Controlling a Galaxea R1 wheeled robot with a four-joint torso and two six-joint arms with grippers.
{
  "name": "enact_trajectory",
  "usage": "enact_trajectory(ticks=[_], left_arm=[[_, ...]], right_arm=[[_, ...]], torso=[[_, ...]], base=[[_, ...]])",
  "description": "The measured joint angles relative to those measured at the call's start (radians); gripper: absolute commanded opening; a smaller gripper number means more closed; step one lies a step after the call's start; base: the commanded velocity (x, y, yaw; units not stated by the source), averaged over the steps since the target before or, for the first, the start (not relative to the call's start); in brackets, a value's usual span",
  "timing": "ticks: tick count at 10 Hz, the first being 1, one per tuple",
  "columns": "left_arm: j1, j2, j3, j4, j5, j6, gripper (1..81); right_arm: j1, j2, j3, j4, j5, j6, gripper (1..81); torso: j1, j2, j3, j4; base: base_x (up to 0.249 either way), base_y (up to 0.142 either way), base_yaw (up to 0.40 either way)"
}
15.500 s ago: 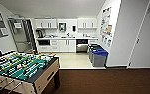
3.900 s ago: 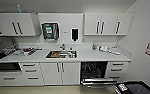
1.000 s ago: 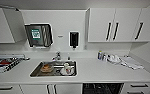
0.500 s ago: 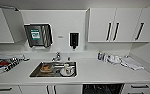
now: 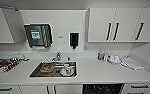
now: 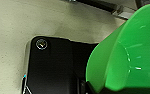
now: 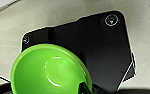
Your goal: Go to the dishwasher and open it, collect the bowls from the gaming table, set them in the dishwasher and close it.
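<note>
I am looking down at a steel sink (image 5: 36, 73) sunk in the white counter (image 5: 103, 72); it is holding a brownish dish (image 5: 46, 68) at about nine o'clock and a white cup (image 5: 66, 69) on a plate at about three o'clock, with the tap (image 5: 57, 57) standing at twelve. The dishwasher (image 5: 102, 89) is showing at five o'clock from the sink, under the counter, its dark opening with wire racks lying open. On the counter at two o'clock, small bottles (image 5: 100, 55) and a folded cloth (image 5: 132, 64) are lying near the corner; a dish rack with dishes is standing at nine o'clock. On the wall a paper dispenser (image 5: 38, 35) and a dark soap dispenser (image 5: 74, 40) are hanging above the sink. In my left wrist view a lime-green bowl (image 6: 131, 55) is sitting tilted over a pale floor, seemingly gripped at its rim, though I cannot tell how my fingers are set. In my right wrist view a second green bowl (image 7: 46, 70) is showing its hollow; there too I cannot tell.
</note>
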Motion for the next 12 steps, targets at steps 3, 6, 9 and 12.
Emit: enact_trajectory(ticks=[3,6,9,12], left_arm=[[0.0,-0.079,0.111,0.0,-0.018,0.0,1.0],[0.0,-0.164,0.192,0.0,-0.04,0.0,1.0],[-0.006,-0.244,0.271,-0.003,-0.071,-0.003,1.0],[-0.03,-0.313,0.32,-0.004,-0.107,-0.031,1.0]], right_arm=[[0.02,-0.081,0.081,0.001,0.0,0.004,1.0],[0.054,-0.161,0.157,0.004,-0.008,0.005,1.0],[0.112,-0.229,0.216,0.027,-0.013,0.011,1.0],[0.136,-0.263,0.255,0.051,-0.014,0.012,1.0]], torso=[[0.0,0.0,0.0,0.0],[0.0,0.0,-0.009,0.0],[-0.001,0.0,-0.087,0.0],[0.001,0.001,-0.172,0.0]], base=[[0.0,0.0,0.0],[0.0,0.0,0.0],[0.0,0.0,0.0],[0.0,0.0,0.0]])
